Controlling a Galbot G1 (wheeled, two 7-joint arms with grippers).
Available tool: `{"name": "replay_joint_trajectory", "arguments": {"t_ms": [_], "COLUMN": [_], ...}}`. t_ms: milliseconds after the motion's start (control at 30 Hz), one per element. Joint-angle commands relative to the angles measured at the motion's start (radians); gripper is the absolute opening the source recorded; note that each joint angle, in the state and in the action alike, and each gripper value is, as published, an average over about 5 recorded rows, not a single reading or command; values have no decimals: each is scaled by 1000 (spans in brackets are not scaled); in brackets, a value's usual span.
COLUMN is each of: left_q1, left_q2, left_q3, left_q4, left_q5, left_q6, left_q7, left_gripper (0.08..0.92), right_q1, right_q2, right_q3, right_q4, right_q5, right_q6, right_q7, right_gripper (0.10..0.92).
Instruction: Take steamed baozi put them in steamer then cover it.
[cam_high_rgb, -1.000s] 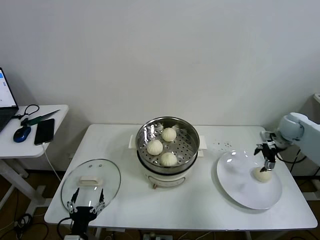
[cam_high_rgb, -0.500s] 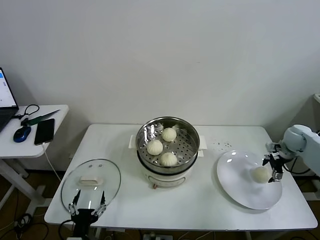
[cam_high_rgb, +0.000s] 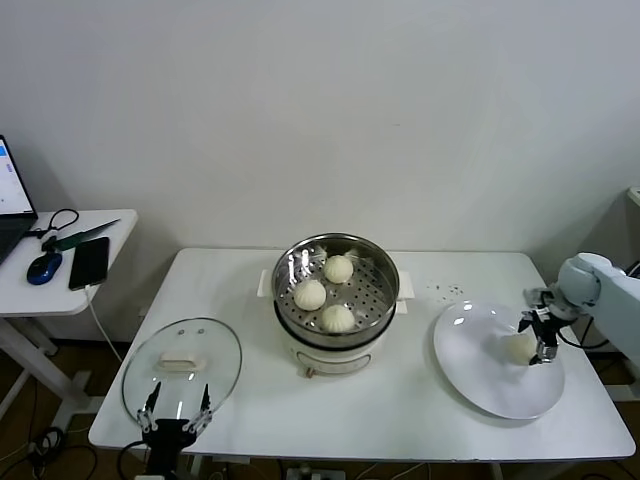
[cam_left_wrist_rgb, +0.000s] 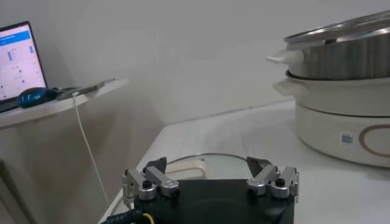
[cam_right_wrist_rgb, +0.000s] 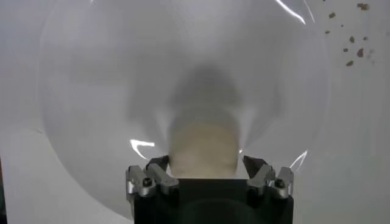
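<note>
Three steamed baozi (cam_high_rgb: 309, 294) lie on the perforated tray of the shiny steamer (cam_high_rgb: 385, 262) at the table's middle. A fourth baozi (cam_high_rgb: 516, 348) (cam_right_wrist_rgb: 202, 146) rests on the white plate (cam_high_rgb: 480, 370) at the right. My right gripper (cam_high_rgb: 535, 338) (cam_right_wrist_rgb: 206, 165) is down over this bun, open, with one finger on each side and a thin gap on one side. The glass cover (cam_high_rgb: 182, 372) (cam_left_wrist_rgb: 201, 164) lies flat at the front left. My left gripper (cam_high_rgb: 175, 412) (cam_left_wrist_rgb: 210, 176) hangs open at the cover's near edge, holding nothing.
Dark crumbs (cam_high_rgb: 447, 290) dot the table between steamer and plate. A side table at the far left carries a phone (cam_high_rgb: 89, 262), a mouse (cam_high_rgb: 43, 268) and a laptop. The plate reaches close to the table's right front edge.
My right gripper has come down from above the bun on the plate to straddle it, and its fingers have stayed open. The left arm has barely moved.
</note>
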Motion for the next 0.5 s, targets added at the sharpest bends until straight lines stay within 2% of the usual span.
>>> {"name": "replay_joint_trajectory", "arguments": {"t_ms": [33, 333, 500], "left_q1": [-1, 2, -4], "left_q2": [-1, -1, -1], "left_q3": [0, 6, 18], "left_q4": [-1, -8, -10], "left_q5": [0, -4, -6], "left_q6": [1, 6, 11], "left_q7": [-2, 0, 4], "left_gripper": [823, 823, 823], "right_q1": [-10, 13, 123], "right_q2": [10, 0, -11], "right_q3": [8, -6, -111], "right_q4": [-9, 4, 41], "right_q5": [-10, 19, 156], "right_q6": [13, 20, -13], "right_q7": [-9, -6, 11], "right_gripper": [782, 686, 676]}}
